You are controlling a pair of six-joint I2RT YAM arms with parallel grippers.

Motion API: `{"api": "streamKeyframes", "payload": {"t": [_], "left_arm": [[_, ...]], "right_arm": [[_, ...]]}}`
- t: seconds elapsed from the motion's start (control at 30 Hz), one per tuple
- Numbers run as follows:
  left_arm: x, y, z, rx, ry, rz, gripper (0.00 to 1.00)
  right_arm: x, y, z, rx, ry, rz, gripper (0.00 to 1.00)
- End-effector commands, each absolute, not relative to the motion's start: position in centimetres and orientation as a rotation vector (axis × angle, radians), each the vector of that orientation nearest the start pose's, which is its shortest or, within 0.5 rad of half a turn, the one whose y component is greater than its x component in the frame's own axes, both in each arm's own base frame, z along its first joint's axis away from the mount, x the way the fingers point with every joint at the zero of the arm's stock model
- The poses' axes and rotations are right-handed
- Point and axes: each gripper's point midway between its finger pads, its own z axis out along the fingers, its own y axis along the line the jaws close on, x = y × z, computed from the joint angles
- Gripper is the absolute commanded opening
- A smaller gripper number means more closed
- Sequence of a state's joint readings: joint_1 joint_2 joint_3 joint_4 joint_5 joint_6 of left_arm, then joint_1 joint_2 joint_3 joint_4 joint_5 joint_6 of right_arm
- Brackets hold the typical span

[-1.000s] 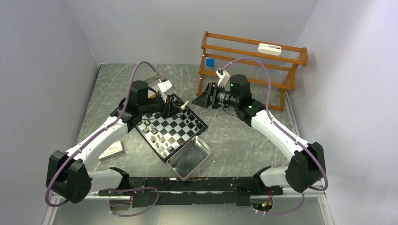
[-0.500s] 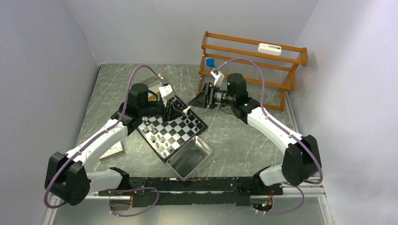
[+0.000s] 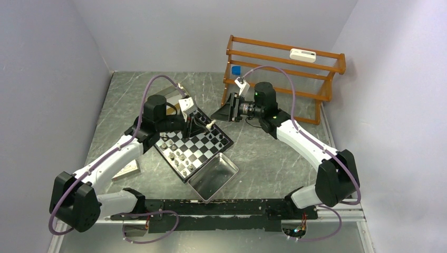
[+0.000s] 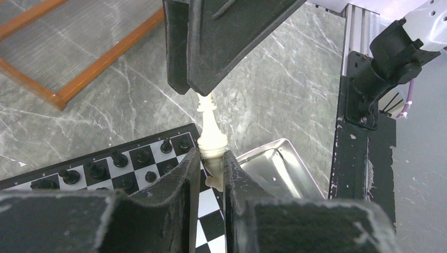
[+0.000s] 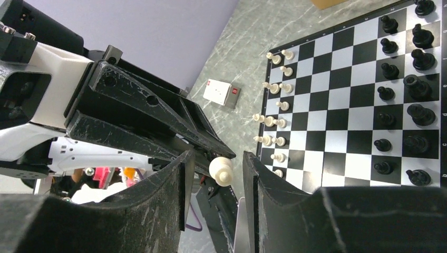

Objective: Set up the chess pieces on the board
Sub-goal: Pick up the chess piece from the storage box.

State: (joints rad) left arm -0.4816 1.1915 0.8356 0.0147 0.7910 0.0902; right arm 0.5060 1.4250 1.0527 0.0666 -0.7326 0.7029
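Over the 1 o'clock edge of the board [image 3: 197, 150], the left gripper [image 4: 211, 158] is clamped on the foot of a cream chess piece [image 4: 211, 129]. The right gripper [image 5: 216, 158] has its jaws apart on either side of the piece's head, with a gap as far as I can see. In the left wrist view, its fingers hide that head. From above, the piece is only a speck.

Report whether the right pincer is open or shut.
Open: the right pincer shows gaps on either side of the white chess piece in its wrist view. The left pincer grips the piece's base.
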Motion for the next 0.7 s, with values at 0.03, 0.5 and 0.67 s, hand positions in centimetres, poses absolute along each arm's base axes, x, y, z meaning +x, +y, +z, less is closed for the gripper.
{"api": "streamKeyframes", "payload": {"t": [0.03, 0.5, 0.67], "left_arm": [[24.6, -27.4, 23.7, 1.097, 1.516, -1.011, 0.05], [24.9, -27.3, 23.5, 1.089, 1.523, -0.987, 0.05], [25.1, -27.1, 23.3, 1.086, 1.528, -0.964, 0.05]], "right_arm": [[27.8, 31.6, 25.5, -0.388, 2.047, 1.517, 0.42], [27.4, 31.5, 24.5, -0.382, 2.087, 1.518, 0.34], [27.1, 31.4, 24.7, -0.381, 2.083, 1.532, 0.26]]}}
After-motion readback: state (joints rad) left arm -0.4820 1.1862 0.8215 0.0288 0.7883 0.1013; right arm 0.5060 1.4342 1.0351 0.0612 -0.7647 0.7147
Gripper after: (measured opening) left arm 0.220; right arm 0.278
